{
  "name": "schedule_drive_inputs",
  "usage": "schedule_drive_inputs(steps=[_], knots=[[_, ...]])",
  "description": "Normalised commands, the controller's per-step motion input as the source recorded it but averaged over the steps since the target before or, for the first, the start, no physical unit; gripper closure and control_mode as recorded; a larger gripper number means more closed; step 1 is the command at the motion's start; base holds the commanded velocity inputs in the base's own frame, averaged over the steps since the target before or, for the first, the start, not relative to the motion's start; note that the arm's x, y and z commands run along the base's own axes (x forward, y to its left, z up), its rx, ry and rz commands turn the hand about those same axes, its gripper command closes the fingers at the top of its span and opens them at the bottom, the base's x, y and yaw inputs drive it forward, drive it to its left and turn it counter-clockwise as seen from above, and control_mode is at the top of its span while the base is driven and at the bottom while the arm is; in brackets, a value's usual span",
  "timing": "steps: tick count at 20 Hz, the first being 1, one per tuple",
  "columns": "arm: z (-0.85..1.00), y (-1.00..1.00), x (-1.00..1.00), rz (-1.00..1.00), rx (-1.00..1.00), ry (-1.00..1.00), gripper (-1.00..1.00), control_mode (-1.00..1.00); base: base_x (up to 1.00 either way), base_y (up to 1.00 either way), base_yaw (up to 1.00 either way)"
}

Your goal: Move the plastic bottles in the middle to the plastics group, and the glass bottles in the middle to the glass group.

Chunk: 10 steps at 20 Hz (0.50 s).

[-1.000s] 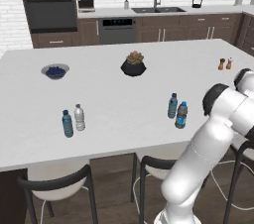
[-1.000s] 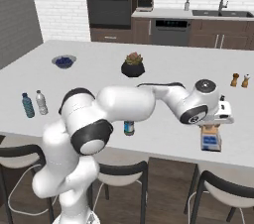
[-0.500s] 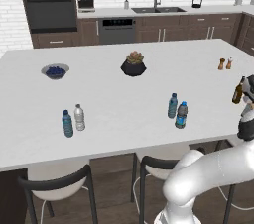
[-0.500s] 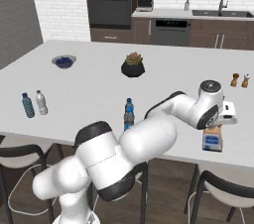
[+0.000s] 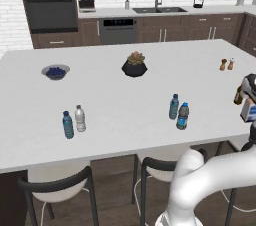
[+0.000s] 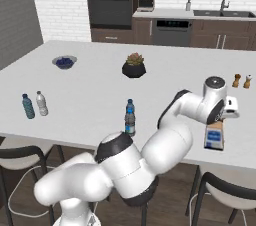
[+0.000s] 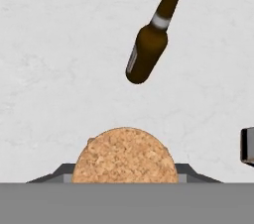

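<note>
The cork-stoppered bottle [image 6: 214, 136] is clasped by the gripper [image 6: 223, 116] near the brown bottle [image 7: 151, 37], the hand being in about the same place as before.

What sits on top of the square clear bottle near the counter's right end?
A tan cork stopper caps the square bottle; the end effector hangs right over it. The arm hides the bottle's neck and shoulders. A brown bottle stands just beyond.
</note>
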Motion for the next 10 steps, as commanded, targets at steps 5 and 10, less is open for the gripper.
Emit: schedule_drive_inputs(steps=[5,10], knots=[[0.13,-0.19,0.11,0.0,0.16,0.0,1.0,-1.0,0.0,0.0,0.0],[0.01,-0.04,0.07,0.0,0.08,-0.01,1.0,-1.0,0.0,0.0,0.0]])
